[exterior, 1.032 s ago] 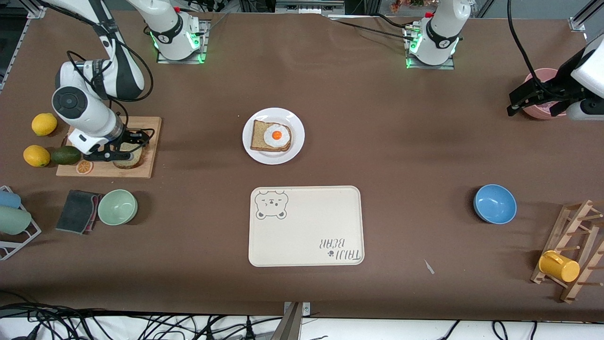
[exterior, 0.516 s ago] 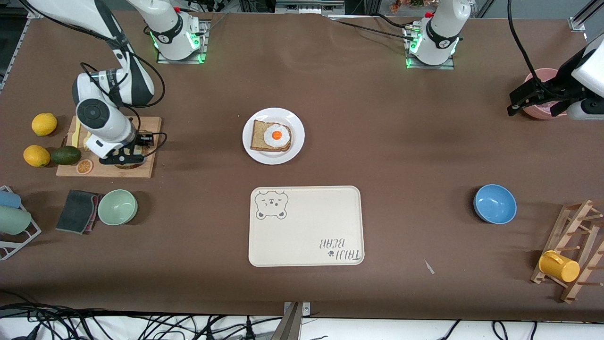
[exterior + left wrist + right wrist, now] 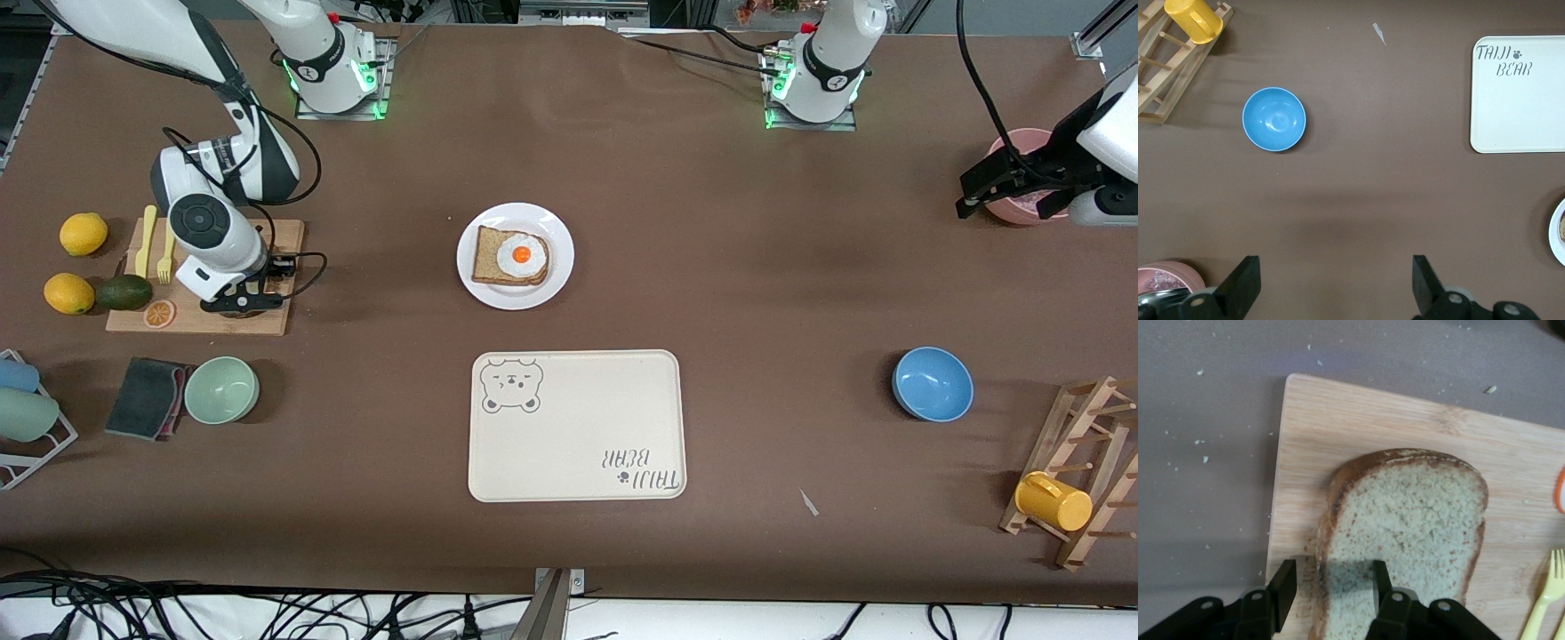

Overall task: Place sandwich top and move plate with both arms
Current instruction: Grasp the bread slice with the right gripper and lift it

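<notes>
Bread first: the sandwich top (image 3: pixel 1405 533) lies flat on the wooden cutting board (image 3: pixel 267 322) at the right arm's end of the table. You can see in the right wrist view that its long axis runs from the rounded crown down to the square end under the wrist, with the crown pointing away from the gripper toward the board's free edge.

The right gripper (image 3: pixel 1331 590) has come down over the board in the last second, with little sideways movement, and its fingers have been narrowing. Now one finger stands on the slice's face and the other just outside the side crust, so they straddle that edge, partly closed. You should not count this as a grip yet; the slice looks to be resting on the board, and I judge the pinch is still forming.

Beside the slice on the board lie a yellow fork (image 3: pixel 165 252) and an orange slice (image 3: pixel 160 313).

The plate (image 3: pixel 556 233), well apart at the table's middle, carries the egg-topped slice (image 3: pixel 510 256) and awaits its lid. The bear tray (image 3: pixel 578 425) lies nearer the front camera than the plate.

The left gripper (image 3: pixel 1331 287) waits with fingers spread wide, over bare table near the pink cup (image 3: pixel 1013 209).
</notes>
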Controlling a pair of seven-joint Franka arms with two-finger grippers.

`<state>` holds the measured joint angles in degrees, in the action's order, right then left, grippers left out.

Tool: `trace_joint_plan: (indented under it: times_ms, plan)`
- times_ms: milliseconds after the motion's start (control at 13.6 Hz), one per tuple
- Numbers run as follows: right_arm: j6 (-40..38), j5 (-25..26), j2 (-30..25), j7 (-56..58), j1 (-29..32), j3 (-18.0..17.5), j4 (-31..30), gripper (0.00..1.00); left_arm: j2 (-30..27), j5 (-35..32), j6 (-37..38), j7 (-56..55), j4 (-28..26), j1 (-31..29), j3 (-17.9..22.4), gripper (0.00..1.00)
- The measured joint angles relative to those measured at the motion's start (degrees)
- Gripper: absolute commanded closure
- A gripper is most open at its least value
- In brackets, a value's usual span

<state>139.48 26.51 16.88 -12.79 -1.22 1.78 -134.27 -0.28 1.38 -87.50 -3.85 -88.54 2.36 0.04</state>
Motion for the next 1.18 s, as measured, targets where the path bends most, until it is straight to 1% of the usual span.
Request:
trace_joint_plan:
  times_ms: [221,369,811,1032,1180]
  plan:
    - [0.3,1.7,0.3,-0.6,0.0,0.2,0.1,0.85,0.0,0.0,0.0,0.0,0.0,0.0,0.0,0.0]
    - [0.3,1.8,0.3,-0.9,0.0,0.3,0.2,1.0,0.0,0.0,0.0,0.0,0.0,0.0,0.0,0.0]
    - [-0.6,1.8,0.3,-1.1,0.0,0.3,0.7,1.0,0.0,0.0,0.0,0.0,0.0,0.0,0.0,0.0]
    - [-4.7,1.8,0.7,-1.2,0.0,0.3,3.8,1.0,0.0,0.0,0.0,0.0,0.0,0.0,0.0,0.0]
    - [-6.0,1.8,0.9,-1.2,-0.2,0.2,5.2,1.0,0.0,0.0,0.0,0.0,0.0,0.0,0.0,0.0]
